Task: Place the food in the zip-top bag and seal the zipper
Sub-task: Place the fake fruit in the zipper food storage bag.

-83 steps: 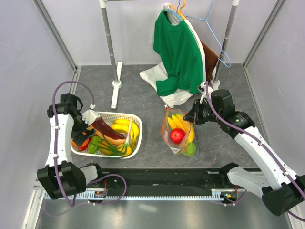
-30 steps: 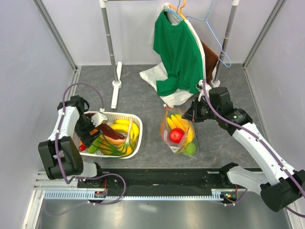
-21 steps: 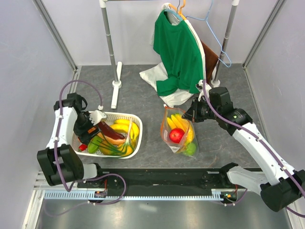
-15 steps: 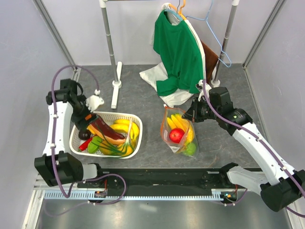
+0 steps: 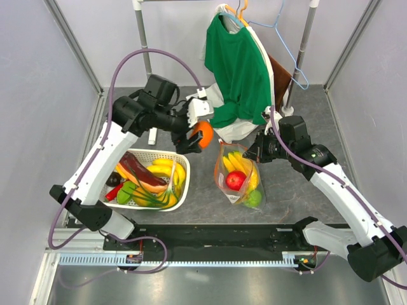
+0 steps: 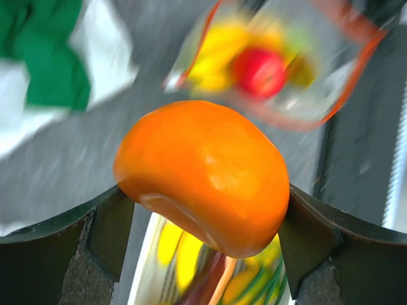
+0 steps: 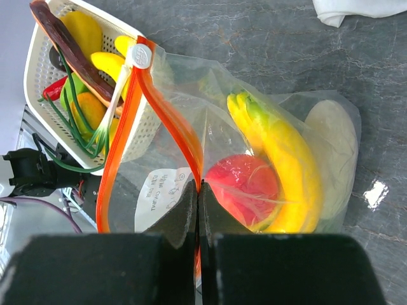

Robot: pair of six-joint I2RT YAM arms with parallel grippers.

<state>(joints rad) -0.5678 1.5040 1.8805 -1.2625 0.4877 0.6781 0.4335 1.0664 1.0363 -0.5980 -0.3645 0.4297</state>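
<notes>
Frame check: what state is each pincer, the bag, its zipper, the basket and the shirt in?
Left pincer: shut on the orange, held in the air.
Right pincer: shut on the zipper.
Zipper: unsealed.
Bag: open, holding bananas, apple, lime.
Basket: holding food.
Shirt: hanging.

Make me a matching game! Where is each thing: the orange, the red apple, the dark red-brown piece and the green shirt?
Things:
1 orange
2 red apple
3 dark red-brown piece
4 green shirt

Places:
A in the white basket
B hanging on the clothes rack
C held by the left gripper
D inside the zip-top bag

Pairs: 1-C, 2-D, 3-A, 4-B
</notes>
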